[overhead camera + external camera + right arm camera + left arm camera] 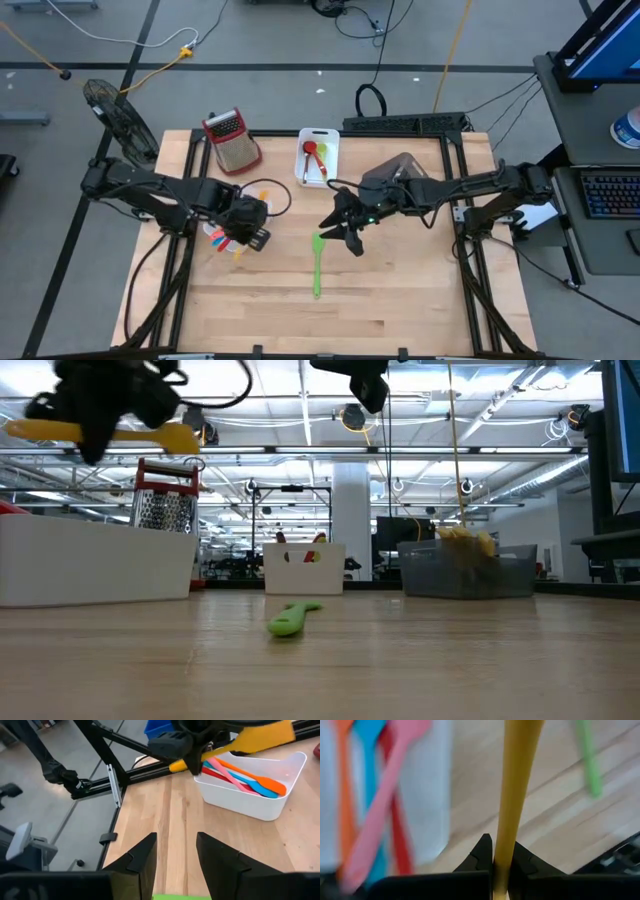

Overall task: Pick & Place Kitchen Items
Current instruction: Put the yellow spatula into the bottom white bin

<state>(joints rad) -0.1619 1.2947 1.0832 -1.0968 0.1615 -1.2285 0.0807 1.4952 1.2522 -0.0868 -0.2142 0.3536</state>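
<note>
Green plastic spatula (317,266) lay flat on wooden table (400,300), near centre, just below right gripper (345,228); its fingers stood apart, empty. Left gripper (495,865) was clamped on long yellow plastic utensil (515,785), held aloft over white rectangular bin (250,802) of orange, blue, pink, red utensils. Best practice: centre yellow utensil over bin, lower, then release.

no readable text, no labels, no brand marks, no numbers, no signs
</note>
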